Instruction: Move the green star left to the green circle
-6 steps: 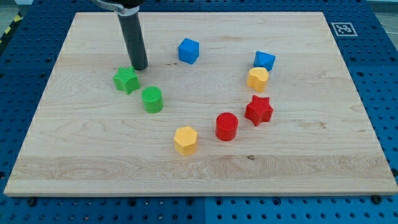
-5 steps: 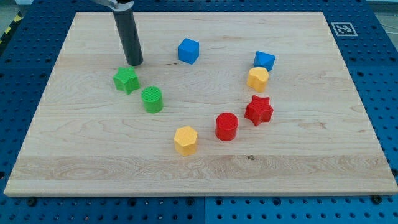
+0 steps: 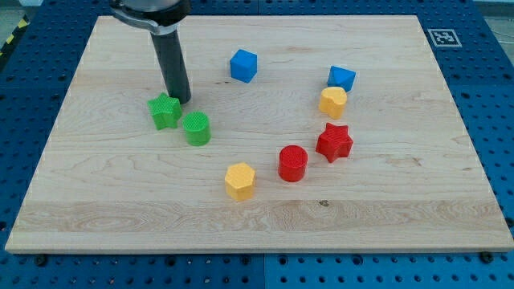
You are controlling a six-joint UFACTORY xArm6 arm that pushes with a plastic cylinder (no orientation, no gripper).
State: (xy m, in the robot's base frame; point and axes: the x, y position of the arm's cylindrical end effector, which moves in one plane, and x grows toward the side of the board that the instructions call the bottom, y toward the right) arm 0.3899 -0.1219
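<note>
Green star-shaped block (image 3: 165, 111) sits in the board's left half, toward the view's top, just left of the green cylinder block (image 3: 196, 128) — near-touching, we can't tell if there's a gap. Star is slightly higher in the view than the cylinder.

Our end effector is a plain dark rod, no jaws to open or close. Our tip (image 3: 181, 99) is down on the wooden board (image 3: 257, 217), right at the star's upper-right edge, looks like contact.

Rest of layout:
- blue cube (image 3: 243, 65) near top centre
- blue triangular block to the right, yellow rounded block (image 3: 332, 102) just below it, touching or nearly
- red star (image 3: 333, 142) below that, red cylinder (image 3: 292, 163) just beside it, lower left
- yellow hexagonal block (image 3: 239, 180) further lower left

Printed marker tag (image 3: 443, 37) at the board's top-right corner. Blue perforated table (image 3: 498, 120) around the board.
</note>
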